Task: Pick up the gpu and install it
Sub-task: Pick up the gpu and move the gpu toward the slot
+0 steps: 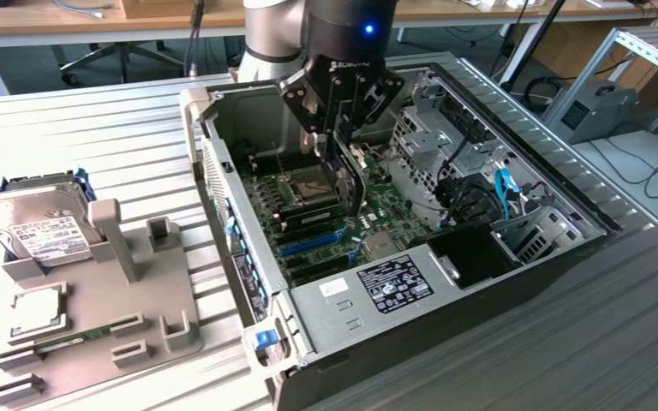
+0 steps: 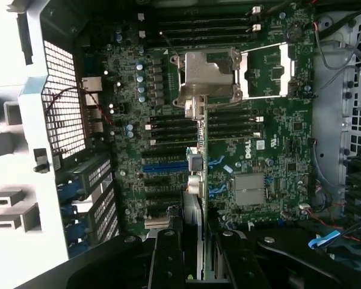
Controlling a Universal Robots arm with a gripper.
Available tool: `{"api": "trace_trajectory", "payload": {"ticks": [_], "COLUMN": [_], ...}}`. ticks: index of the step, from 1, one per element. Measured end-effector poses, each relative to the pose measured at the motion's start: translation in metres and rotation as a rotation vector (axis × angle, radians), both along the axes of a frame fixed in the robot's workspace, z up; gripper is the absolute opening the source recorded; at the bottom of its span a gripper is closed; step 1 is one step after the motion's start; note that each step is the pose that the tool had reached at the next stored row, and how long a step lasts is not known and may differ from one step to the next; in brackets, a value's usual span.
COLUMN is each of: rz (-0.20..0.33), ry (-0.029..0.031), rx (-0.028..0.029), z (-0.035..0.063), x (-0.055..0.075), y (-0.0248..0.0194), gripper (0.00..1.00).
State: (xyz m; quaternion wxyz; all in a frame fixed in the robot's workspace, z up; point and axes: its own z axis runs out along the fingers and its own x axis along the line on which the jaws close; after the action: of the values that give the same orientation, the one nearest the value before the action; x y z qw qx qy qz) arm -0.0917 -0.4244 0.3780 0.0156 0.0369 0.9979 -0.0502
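Gripper [image 1: 336, 144] half-closed on gpu [image 1: 349, 190], held upright above motherboard [image 1: 396, 212].

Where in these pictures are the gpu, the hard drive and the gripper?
gpu [image 1: 348, 187]: exterior view, on its black face.
hard drive [image 1: 44, 233]: exterior view, on its white label.
gripper [image 1: 331, 141]: exterior view, midway between its fingertips.

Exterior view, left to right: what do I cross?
hard drive → grey parts fixture → case wall → gpu held in the gripper → blue cable → grey box
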Motion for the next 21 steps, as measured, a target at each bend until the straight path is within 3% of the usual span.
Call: {"api": "trace_trajectory", "payload": {"ticks": [15, 16, 18, 21], "rz": [0.000, 0.000, -0.001, -0.001], "ry": [-0.0001, 0.0002, 0.0001, 0.0001], "rx": [-0.0041, -0.0029, 0.0100, 0.0243], "z": [-0.0129, -0.0128, -0.0129, -0.0131], "x": [0.033, 0.034, 0.034, 0.034], "y": [0.0035, 0.0035, 0.0035, 0.0035], "gripper": [0.26, 0.26, 0.26, 0.26]}}
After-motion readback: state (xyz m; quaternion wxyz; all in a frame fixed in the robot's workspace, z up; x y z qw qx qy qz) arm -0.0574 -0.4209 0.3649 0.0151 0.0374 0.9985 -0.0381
